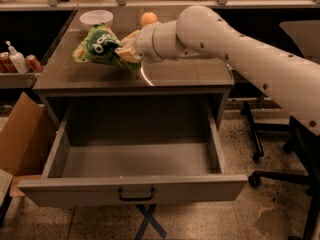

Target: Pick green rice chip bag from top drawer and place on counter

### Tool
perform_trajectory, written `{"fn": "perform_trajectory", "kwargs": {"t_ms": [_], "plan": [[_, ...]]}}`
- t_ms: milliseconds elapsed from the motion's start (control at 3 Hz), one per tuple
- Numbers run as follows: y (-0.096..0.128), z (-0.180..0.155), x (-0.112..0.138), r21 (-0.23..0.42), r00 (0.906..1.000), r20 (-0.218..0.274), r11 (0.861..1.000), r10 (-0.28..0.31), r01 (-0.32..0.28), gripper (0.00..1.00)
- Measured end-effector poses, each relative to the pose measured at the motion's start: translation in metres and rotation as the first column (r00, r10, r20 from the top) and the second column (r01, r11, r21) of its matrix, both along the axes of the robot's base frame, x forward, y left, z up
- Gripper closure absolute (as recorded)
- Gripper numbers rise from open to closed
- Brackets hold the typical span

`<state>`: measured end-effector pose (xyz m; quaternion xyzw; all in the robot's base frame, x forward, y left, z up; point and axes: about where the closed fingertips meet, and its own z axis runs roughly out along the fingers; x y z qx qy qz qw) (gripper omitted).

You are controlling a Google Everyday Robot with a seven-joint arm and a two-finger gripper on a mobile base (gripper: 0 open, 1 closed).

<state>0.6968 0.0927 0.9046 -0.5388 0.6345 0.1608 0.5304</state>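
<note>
The green rice chip bag, light green with a dark round logo, is above the left half of the counter. My gripper is opening at the bag's right end, reaching in from the right on the white arm. The top drawer stands pulled fully open below the counter, its inside bare, its dark handle at the front centre.
A white bowl and an orange sit at the counter's back edge. A cardboard box leans at the drawer's left. Bottles and cans stand on a left shelf. Office chair bases are at the right.
</note>
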Motion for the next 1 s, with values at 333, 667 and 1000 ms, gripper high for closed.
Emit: {"fn": "perform_trajectory", "kwargs": {"t_ms": [333,667,1000], "plan": [[0.011,-0.011,0.017,0.025,0.9996,-0.029,1.000,0.002,-0.001,0.36],[0.015,-0.023,0.026,0.042,0.9984,-0.056,0.999,0.007,-0.005,0.12],[-0.001,-0.034,0.022,0.040,0.9972,-0.075,0.999,-0.006,0.009,0.00]]}}
